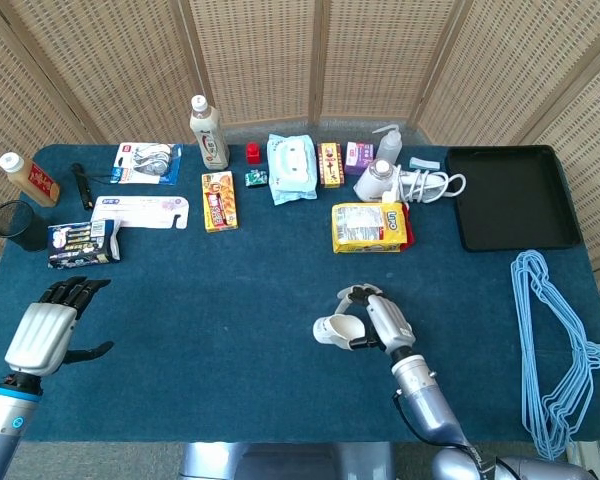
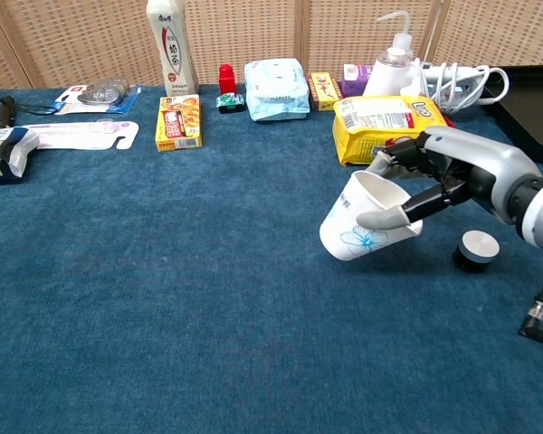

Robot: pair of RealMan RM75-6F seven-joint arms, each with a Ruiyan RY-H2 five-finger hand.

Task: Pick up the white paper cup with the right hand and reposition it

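right hand fingers pinch the rim of the white paper cup, tilted, mouth toward 2 o'clock, above the blue surface. yellow packet lies at 12 o'clock. left hand, fingers spread, hovers far at 9 o'clock.

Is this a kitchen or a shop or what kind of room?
Probably a robot practice room, not a real kitchen or shop. Wicker screens fence off a blue cloth table where mixed things sit in rows: a bottle, snacks, hangers. The right hand holds a paper cup.
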